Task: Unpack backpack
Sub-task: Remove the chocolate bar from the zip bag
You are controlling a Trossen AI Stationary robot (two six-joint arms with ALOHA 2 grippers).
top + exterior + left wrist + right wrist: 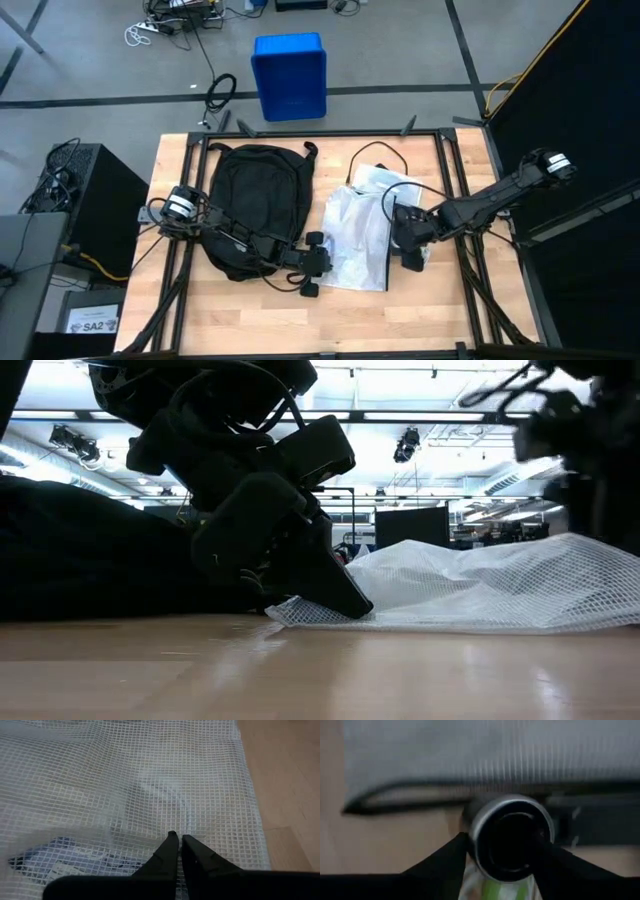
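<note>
Two grippers worked beside the large black fabric backpack (258,205) lying at table left: left gripper (179,851) pinched shut on the white mesh pouch (357,240), right gripper (502,842) straddling a dark silver-rimmed cylinder (509,836), apparently mid-unpacking, lifting next.

We see a pale, smooth wooden tabletop (400,320), a large matt black fabric backpack (255,190), a white woven mesh bag (125,785) of slightly glossy plastic, and a black cylinder with a shiny metal rim (507,837).
</note>
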